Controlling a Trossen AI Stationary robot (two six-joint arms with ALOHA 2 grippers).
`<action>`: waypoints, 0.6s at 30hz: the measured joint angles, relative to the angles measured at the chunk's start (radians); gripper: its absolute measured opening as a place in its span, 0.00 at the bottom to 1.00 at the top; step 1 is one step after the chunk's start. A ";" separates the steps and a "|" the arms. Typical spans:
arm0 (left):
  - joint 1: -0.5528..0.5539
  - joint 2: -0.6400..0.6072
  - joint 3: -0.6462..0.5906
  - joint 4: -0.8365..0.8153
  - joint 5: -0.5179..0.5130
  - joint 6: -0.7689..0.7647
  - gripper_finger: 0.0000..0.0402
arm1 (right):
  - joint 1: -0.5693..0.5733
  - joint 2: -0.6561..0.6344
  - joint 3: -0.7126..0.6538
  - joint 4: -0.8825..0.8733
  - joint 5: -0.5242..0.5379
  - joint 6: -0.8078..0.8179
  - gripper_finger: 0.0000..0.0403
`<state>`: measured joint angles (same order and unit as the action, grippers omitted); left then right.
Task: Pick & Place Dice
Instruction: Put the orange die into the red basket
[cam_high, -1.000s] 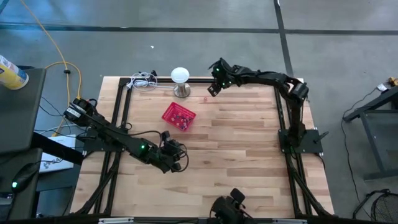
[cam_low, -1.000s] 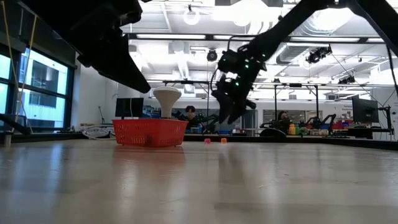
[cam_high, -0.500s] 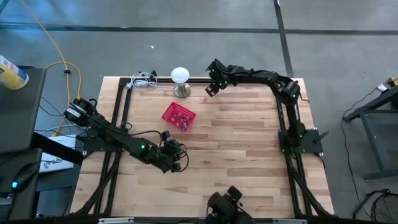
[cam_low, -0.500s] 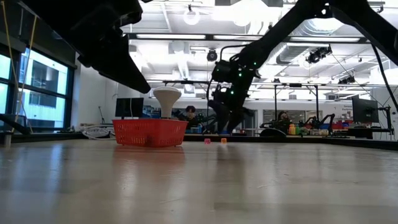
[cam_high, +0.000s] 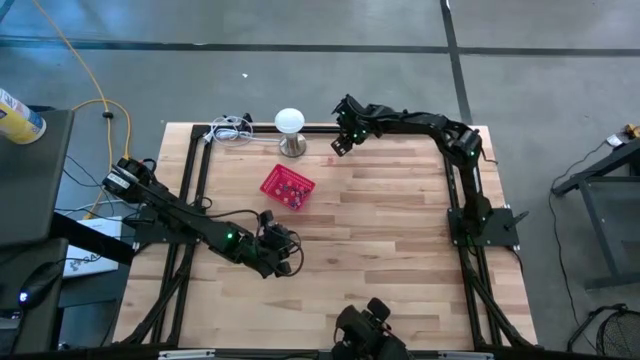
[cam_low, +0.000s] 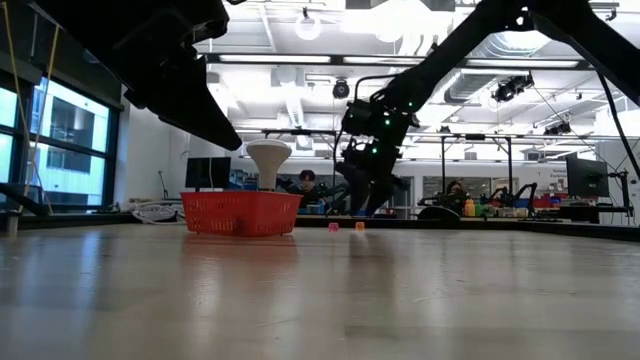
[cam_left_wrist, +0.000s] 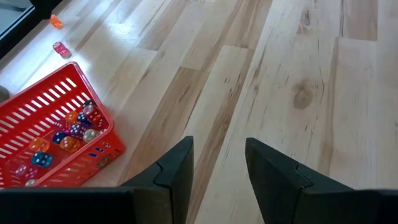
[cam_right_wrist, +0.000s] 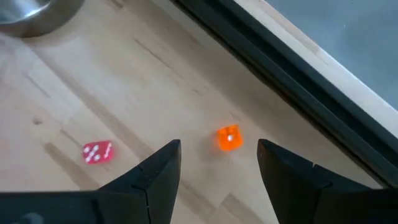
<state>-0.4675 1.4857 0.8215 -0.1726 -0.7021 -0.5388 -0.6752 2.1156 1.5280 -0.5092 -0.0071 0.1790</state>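
- High view: the right gripper (cam_high: 342, 143) hangs over the far edge of the bench (cam_high: 400, 230), just beside the white lamp (cam_high: 290, 122) on its metal base.
- Right wrist view: the right gripper's jaws stand apart and hold nothing. An orange die (cam_right_wrist: 229, 138) lies on the bench between the two fingers (cam_right_wrist: 155, 171) and ahead of them. A pink die (cam_right_wrist: 97, 152) lies near it, outside the jaws. Both sit near the dark frame rail (cam_right_wrist: 273, 74) along the far edge.
- Low view: the two loose dice show as small pink (cam_low: 333, 226) and orange (cam_low: 359, 226) spots below the right gripper (cam_low: 362, 205).
- The red basket (cam_high: 287, 187) stands on the far left part of the bench, between lamp and left gripper.
- Left wrist view: the basket (cam_left_wrist: 43, 112) holds many dice (cam_left_wrist: 74, 127) in orange, pink and blue.
- The left gripper (cam_high: 285, 262) waits toward the middle of the bench, close to the basket. Its jaws stand apart and empty (cam_left_wrist: 217, 174).
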 joint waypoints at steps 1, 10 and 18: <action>0.000 0.000 0.000 0.001 0.000 0.000 0.35 | 0.002 0.003 0.000 0.004 0.000 -0.003 0.50; 0.000 0.000 0.000 0.005 -0.001 0.000 0.35 | -0.019 0.038 -0.001 0.028 -0.016 -0.003 0.50; 0.000 0.000 0.000 0.004 -0.001 0.000 0.35 | -0.019 0.037 -0.001 0.046 -0.011 -0.025 0.50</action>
<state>-0.4675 1.4857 0.8211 -0.1688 -0.7033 -0.5385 -0.6937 2.1525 1.5272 -0.4634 -0.0176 0.1543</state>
